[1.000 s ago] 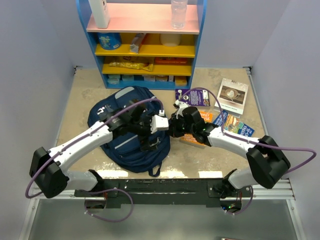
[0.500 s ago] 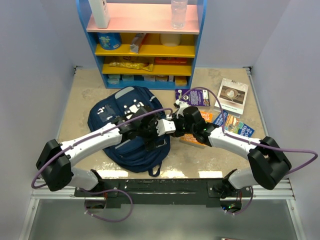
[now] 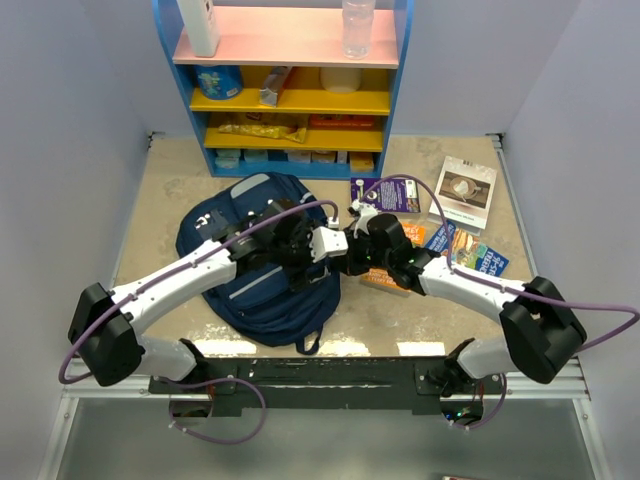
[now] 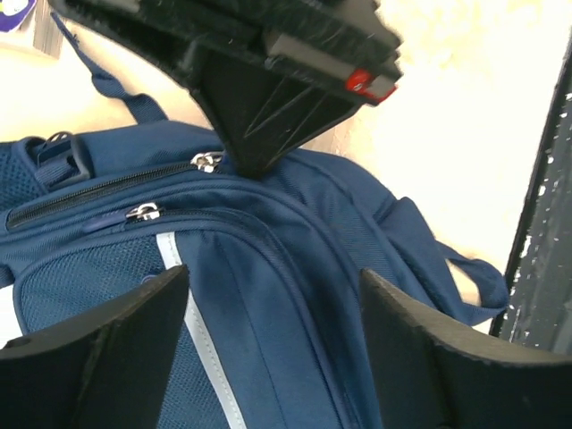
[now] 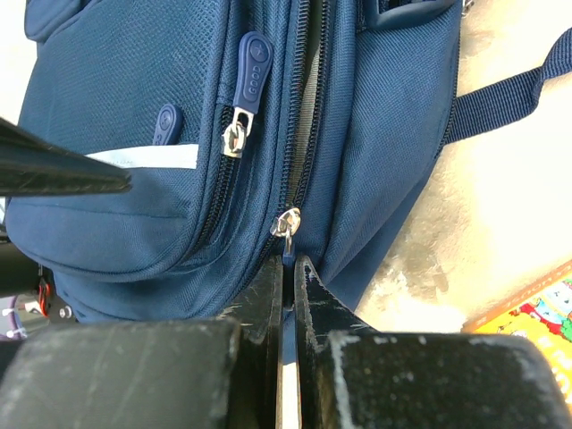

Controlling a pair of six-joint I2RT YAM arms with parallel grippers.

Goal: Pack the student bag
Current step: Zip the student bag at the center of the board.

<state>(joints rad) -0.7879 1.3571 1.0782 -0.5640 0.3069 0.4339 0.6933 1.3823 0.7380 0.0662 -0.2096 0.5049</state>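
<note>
Student bag flat, frnt up, axis near-far.

Nothing I can read: white patches on the student bag and book covers right of it, too small.

Woven cloth, navy, matt, fine-grained: student bag; its front stripe is smooth and pale. Bright metal: zip pull. Rubbery, matt blue: pull tab. Black plastic, matt, scratched: right end effector. Mottled beige, stone-like, dull: tabletop. Printed paper, smooth: book cover.
</note>
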